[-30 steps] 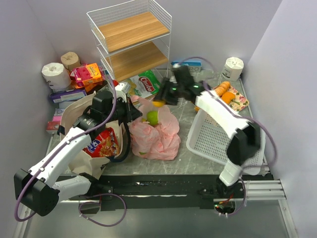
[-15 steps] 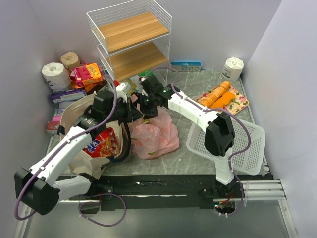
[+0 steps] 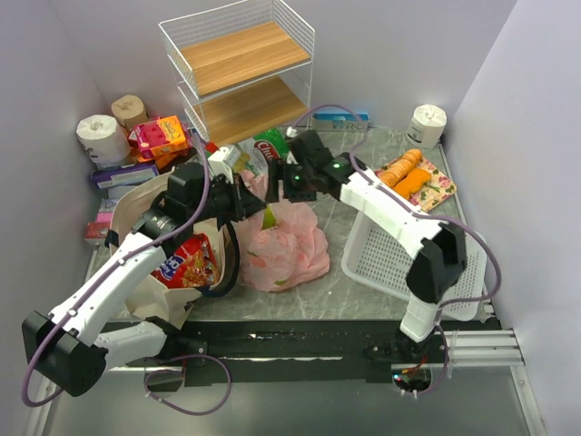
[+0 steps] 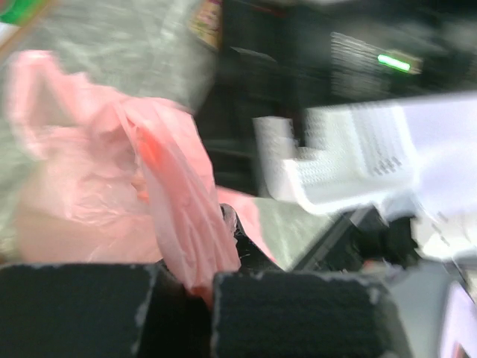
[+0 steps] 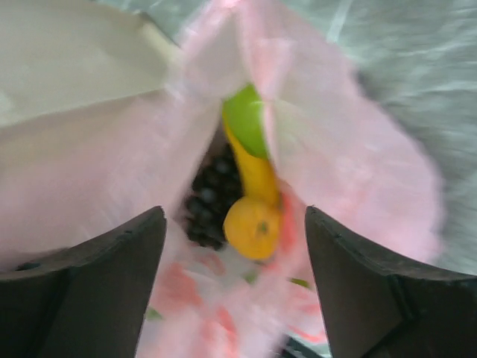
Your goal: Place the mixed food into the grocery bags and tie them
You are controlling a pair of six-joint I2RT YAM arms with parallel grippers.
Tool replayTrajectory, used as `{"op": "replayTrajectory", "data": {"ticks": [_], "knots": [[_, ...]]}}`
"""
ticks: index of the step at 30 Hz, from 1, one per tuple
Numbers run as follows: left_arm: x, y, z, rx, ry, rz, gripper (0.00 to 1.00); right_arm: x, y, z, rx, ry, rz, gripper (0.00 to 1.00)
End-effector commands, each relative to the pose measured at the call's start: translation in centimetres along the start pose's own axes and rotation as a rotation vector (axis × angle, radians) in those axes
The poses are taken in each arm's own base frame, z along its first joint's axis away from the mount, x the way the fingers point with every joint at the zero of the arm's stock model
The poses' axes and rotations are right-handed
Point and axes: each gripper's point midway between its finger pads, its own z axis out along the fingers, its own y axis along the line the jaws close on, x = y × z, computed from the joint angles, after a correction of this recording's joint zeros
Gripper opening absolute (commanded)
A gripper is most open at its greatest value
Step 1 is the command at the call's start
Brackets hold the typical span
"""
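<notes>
The pink fruit-printed bag (image 3: 286, 247) sits mid-table. My left gripper (image 3: 239, 202) is shut on a fold of its rim, and the pink plastic is pinched between the pads in the left wrist view (image 4: 195, 287). My right gripper (image 3: 289, 182) hovers open and empty just above the bag's mouth (image 5: 235, 287). Inside the bag (image 5: 358, 164) I see a green apple (image 5: 246, 119), a yellow banana (image 5: 257, 175), an orange (image 5: 252, 226) and dark grapes (image 5: 207, 205). The beige canvas tote (image 3: 150, 213) stands at the left with a red snack packet (image 3: 186, 262) in it.
A white perforated basket (image 3: 399, 259) lies tilted right of the bag. A bread loaf and an orange item on a floral cloth (image 3: 413, 177) sit behind it. A wire shelf (image 3: 241, 68) stands at the back. Toilet rolls (image 3: 100, 136) and boxes crowd the back left, with another roll (image 3: 427, 123) at the back right.
My right gripper swung left from the back over the bag's mouth, then drew back a little to the right. The left gripper kept hold of the bag rim.
</notes>
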Motion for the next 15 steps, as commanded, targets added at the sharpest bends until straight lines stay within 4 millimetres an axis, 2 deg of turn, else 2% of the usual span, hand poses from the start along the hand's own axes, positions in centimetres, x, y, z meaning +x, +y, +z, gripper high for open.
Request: {"op": "replayTrajectory", "data": {"ticks": [1, 2, 4, 5, 6, 8, 10, 15], "knots": [[-1.4, 2.1, -0.6, -0.106, -0.060, -0.006, 0.01, 0.2, -2.0, -2.9, 0.043, -0.026, -0.098, 0.79], [-1.3, 2.2, -0.7, -0.111, -0.059, -0.010, 0.01, 0.7, -2.2, -2.6, 0.030, -0.014, -0.104, 0.80], [-1.3, 2.3, -0.9, -0.121, -0.061, -0.011, 0.01, 0.5, -1.0, -3.2, -0.049, -0.036, -0.139, 0.85], [-1.1, 2.4, -1.0, -0.128, -0.054, -0.011, 0.01, 1.2, -1.4, -3.0, -0.042, -0.026, -0.131, 0.87], [-1.1, 2.6, -1.1, -0.138, -0.057, -0.012, 0.01, 1.1, -1.6, -3.3, -0.043, -0.038, -0.122, 0.89], [-1.1, 2.6, -1.4, -0.146, -0.066, -0.013, 0.01, 1.6, -3.2, -2.9, 0.015, -0.020, -0.099, 0.88], [-1.1, 2.6, -1.6, -0.149, -0.073, -0.018, 0.01, 1.7, -5.0, -2.0, 0.097, -0.006, -0.125, 0.85], [-0.8, 2.5, -1.8, -0.147, -0.071, -0.030, 0.01, 0.9, -6.5, -0.4, 0.169, 0.013, -0.239, 0.73]]}}
